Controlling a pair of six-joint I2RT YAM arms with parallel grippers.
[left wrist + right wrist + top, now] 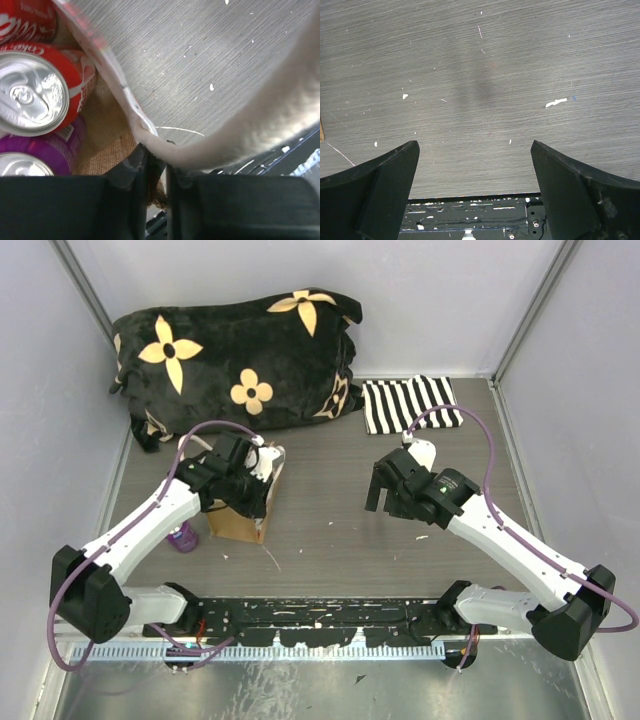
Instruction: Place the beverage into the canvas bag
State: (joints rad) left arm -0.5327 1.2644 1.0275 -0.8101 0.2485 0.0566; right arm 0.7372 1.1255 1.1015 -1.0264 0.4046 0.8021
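The tan canvas bag (238,524) stands upright left of centre. My left gripper (250,490) is above it, shut on the bag's near rim; in the left wrist view the jaws (156,167) pinch brown fabric (107,135) where a cream handle (260,115) loops off. Inside the bag I see two red cola cans (30,95) and a purple can (47,150). Another purple beverage (182,537) stands on the table just left of the bag, beside my left forearm. My right gripper (385,495) is open and empty over bare table (475,160).
A black cushion with cream flowers (235,360) lies at the back left. A black-and-white striped cloth (410,403) lies at the back right. White walls close the sides. The arms' black base rail (320,620) runs along the near edge.
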